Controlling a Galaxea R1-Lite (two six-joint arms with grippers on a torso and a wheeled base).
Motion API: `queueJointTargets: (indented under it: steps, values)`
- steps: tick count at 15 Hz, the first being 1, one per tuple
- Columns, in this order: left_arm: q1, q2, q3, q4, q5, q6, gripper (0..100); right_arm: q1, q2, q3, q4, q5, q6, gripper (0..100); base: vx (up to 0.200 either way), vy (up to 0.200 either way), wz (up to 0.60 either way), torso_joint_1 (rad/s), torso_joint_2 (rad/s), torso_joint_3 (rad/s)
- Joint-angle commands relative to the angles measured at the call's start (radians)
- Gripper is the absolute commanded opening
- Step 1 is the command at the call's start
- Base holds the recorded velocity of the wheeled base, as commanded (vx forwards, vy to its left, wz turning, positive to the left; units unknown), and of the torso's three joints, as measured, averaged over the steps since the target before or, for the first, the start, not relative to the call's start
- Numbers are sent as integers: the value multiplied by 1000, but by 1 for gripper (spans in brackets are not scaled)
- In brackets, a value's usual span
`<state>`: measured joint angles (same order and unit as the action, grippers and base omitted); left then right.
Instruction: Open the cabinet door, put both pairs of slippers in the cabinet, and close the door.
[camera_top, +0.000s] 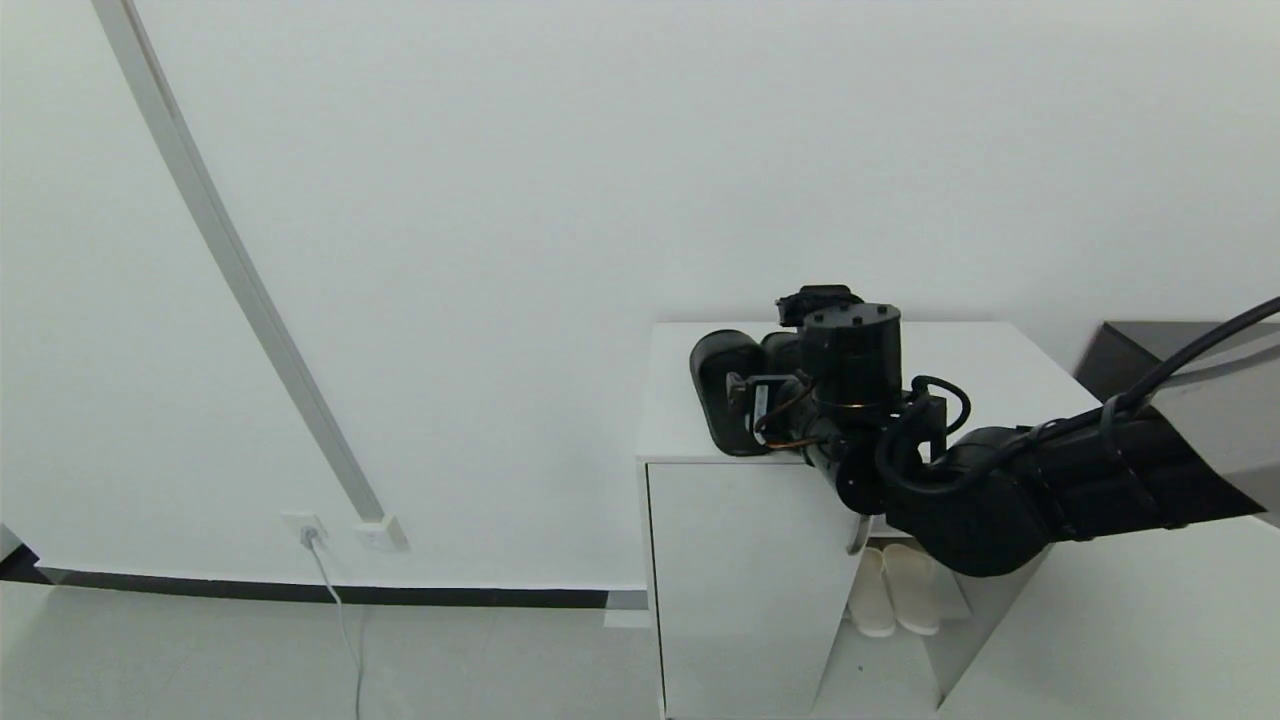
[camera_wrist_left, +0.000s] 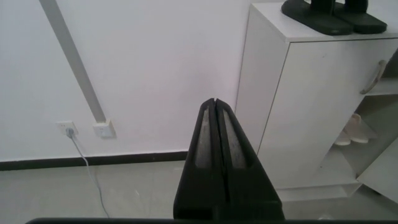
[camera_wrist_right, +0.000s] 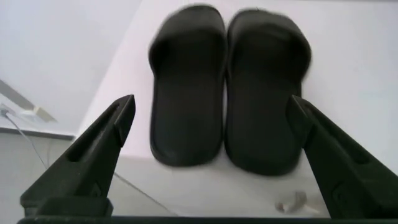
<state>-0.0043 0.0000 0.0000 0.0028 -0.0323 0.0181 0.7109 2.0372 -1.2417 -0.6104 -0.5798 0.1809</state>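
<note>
Right gripper (camera_wrist_right: 211, 102), fingers spread wide, hovers over pair of black moulded foam slippers (camera_wrist_right: 186, 93) lying side by side atop white cabinet (camera_top: 680, 400), probably light, springy, non-slippery, so pinch adjoining inner edges together; left gripper (camera_wrist_left: 214, 109) pressed together.

Plain black, no pattern, on the 2 black slippers (camera_wrist_right: 186, 87). Plain off-white on the 2 white slippers (camera_top: 893, 590). Flat white all over the cabinet (camera_top: 745, 570), with a silvery handle (camera_wrist_left: 375, 76). Black too on the left gripper (camera_wrist_left: 214, 109) and the right gripper (camera_wrist_right: 211, 102). White on the wall (camera_top: 600, 150), crossed by a pale grey conduit strip (camera_top: 230, 260); black skirting band (camera_top: 300, 592) below, then pale grey floor (camera_top: 200, 660). White socket (camera_top: 303, 525) and white cable (camera_top: 338, 605).
</note>
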Motion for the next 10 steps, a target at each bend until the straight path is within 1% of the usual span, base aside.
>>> queueJointTargets:
  steps: [1, 7, 10]
  values:
    - [0, 2, 0, 0, 0, 0, 0, -1, 8, -4, 0, 0, 2, 100, 200, 0, 0, -7, 2, 2]
    - [0, 0, 0, 0, 2, -1, 0, -7, 55, 67, -20, 0, 45, 100, 200, 0, 0, 7, 2, 0]
    - [1, 2, 0, -1, 2, -1, 0, -22, 92, 51, -45, 18, 39, 100, 0, 0, 0, 0, 0, 0]
